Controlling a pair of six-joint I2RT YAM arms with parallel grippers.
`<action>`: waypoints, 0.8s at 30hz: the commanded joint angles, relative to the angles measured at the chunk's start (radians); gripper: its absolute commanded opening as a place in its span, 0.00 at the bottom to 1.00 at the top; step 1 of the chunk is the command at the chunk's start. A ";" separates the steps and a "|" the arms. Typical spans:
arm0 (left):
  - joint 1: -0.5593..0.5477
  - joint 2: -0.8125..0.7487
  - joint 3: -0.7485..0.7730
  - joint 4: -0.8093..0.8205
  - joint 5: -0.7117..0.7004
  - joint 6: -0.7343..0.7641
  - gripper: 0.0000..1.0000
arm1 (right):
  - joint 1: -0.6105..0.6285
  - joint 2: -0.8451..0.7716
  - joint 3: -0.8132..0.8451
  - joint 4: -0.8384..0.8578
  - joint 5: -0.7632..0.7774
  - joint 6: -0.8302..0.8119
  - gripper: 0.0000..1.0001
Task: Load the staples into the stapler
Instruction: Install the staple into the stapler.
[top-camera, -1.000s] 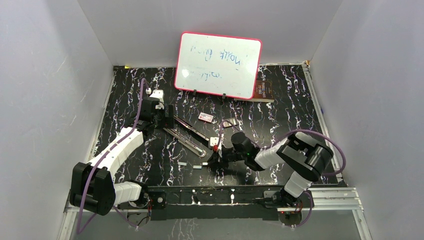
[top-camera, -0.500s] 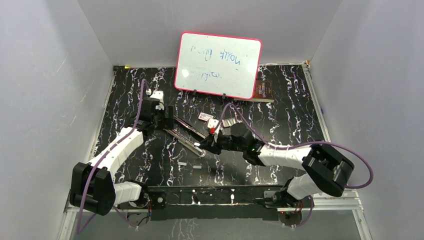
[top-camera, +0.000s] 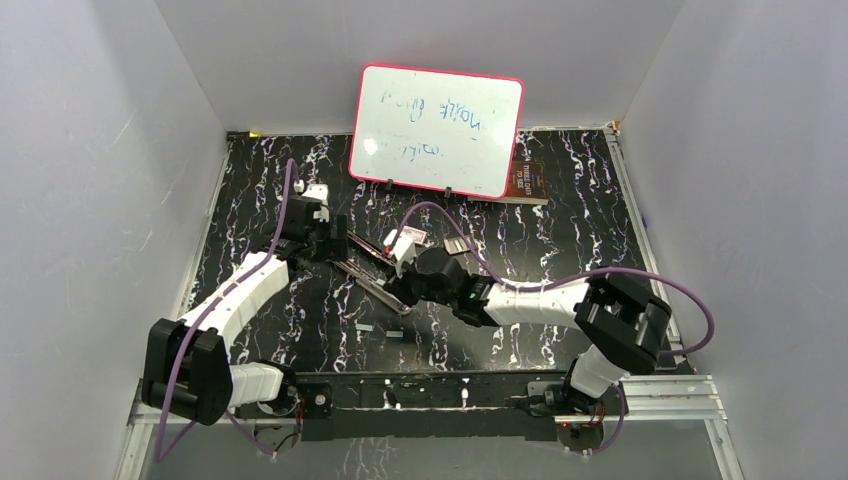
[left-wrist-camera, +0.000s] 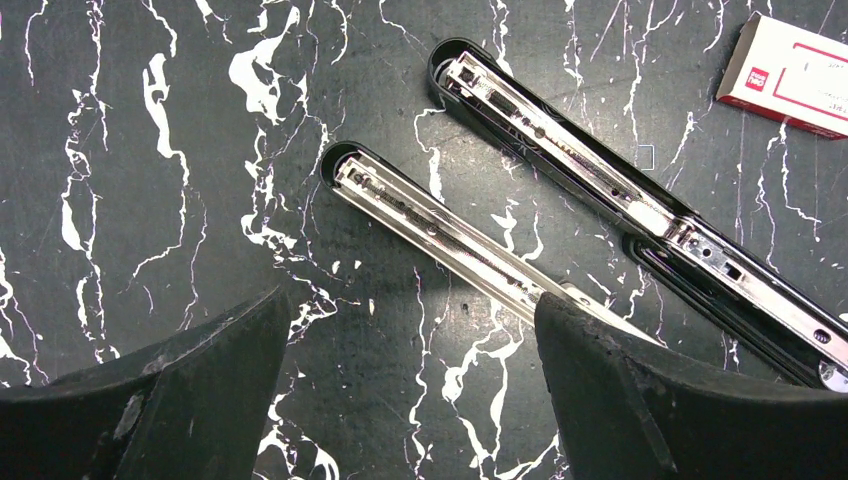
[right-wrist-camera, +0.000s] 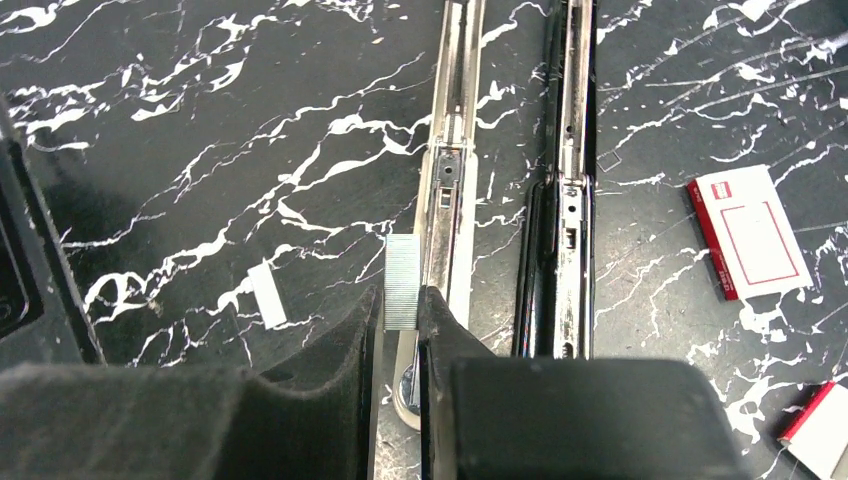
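The black stapler (top-camera: 372, 268) lies opened flat, its two long halves side by side; the shiny rail (right-wrist-camera: 452, 180) and the black half (right-wrist-camera: 568, 190) show in the right wrist view, and both show in the left wrist view (left-wrist-camera: 560, 170). My right gripper (right-wrist-camera: 402, 305) is shut on a short silvery strip of staples (right-wrist-camera: 402, 280), held just left of the rail's near end. Another staple strip (right-wrist-camera: 266, 293) lies loose on the table. My left gripper (left-wrist-camera: 412, 340) is open and empty, its right fingertip (left-wrist-camera: 600, 350) over the rail's edge.
A small white box with red label (right-wrist-camera: 752, 232) lies right of the stapler, also in the left wrist view (left-wrist-camera: 795, 70). A whiteboard (top-camera: 437, 130) stands at the back. Loose staple strips (top-camera: 365, 327) lie near the table's front.
My right gripper has moved up and left from the front of the table to the stapler's near end, carrying the staple strip. The left arm has barely moved.
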 joint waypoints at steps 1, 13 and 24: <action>-0.007 -0.003 0.026 -0.016 -0.028 0.006 0.91 | 0.008 0.029 0.068 -0.011 0.087 0.062 0.00; -0.020 -0.007 0.016 -0.009 -0.048 0.017 0.92 | 0.009 0.110 0.101 0.008 0.076 0.087 0.00; -0.020 -0.007 0.014 -0.002 -0.047 0.023 0.92 | 0.009 0.142 0.108 0.032 0.068 0.082 0.00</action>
